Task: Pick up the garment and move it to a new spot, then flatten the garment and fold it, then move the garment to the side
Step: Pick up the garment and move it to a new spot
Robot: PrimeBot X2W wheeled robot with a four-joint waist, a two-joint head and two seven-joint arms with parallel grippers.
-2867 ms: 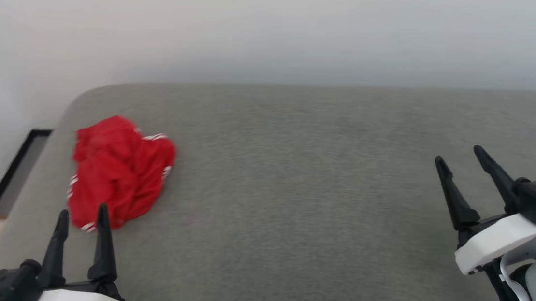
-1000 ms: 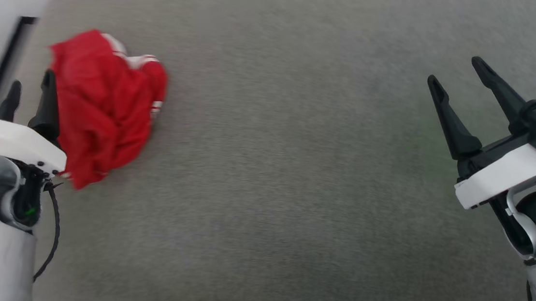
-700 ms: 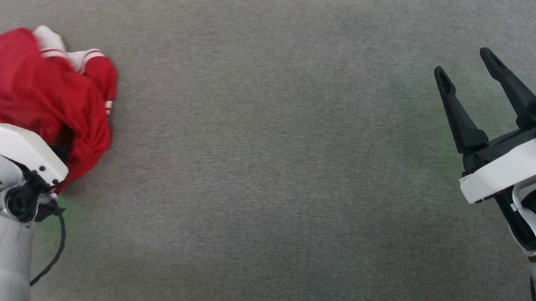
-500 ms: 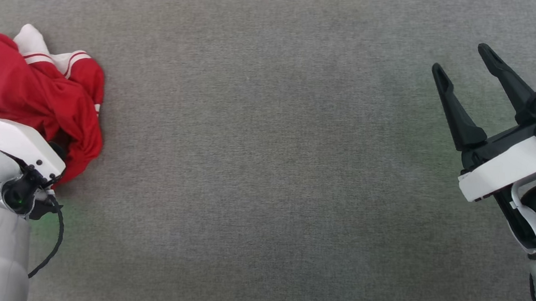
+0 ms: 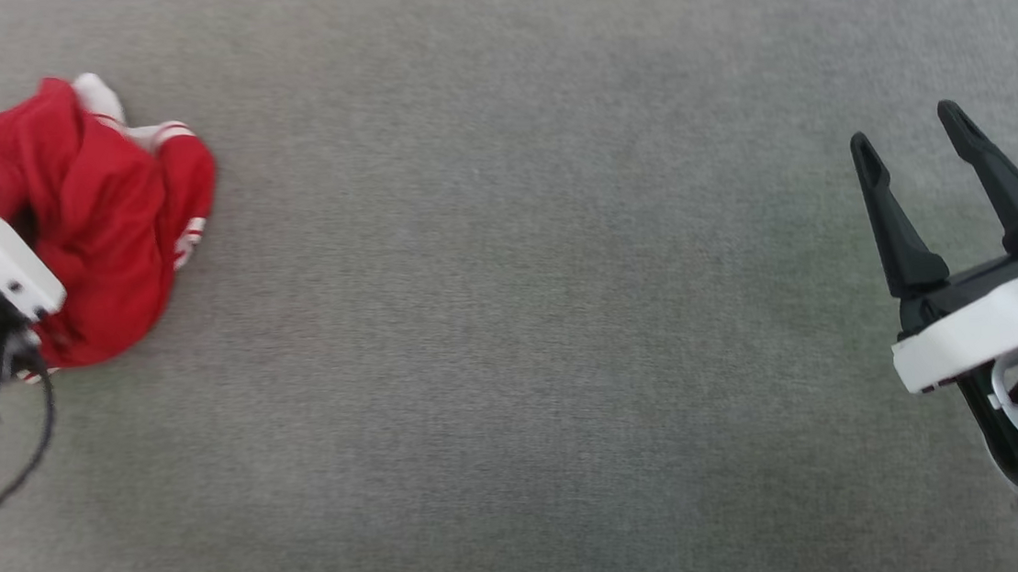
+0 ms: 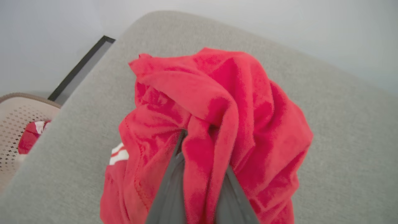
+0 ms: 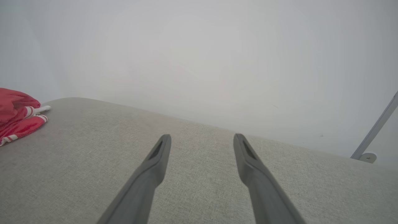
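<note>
Pickup is the step in hand, by my reading. At far left, off the cushion's edge, a beige perforated laundry basket [image 6: 15,124] holds another red-and-white cloth that is no part of this job. Next, the left gripper [image 6: 200,155] stands narrow, its fingers pinched on a raised fold of the garment [image 6: 224,102]. This is a crumpled red jersey shirt with striped trim, heaped near the left corner of the grey upholstered cushion [image 5: 523,340]. The next move probably calls for a lift high enough to clear the trailing cloth. A carry rightward over the bare middle would follow, with nothing in the way there. At right, the right gripper [image 5: 905,127] hovers with fingers wide apart, holding nothing, well apart from the shirt.
</note>
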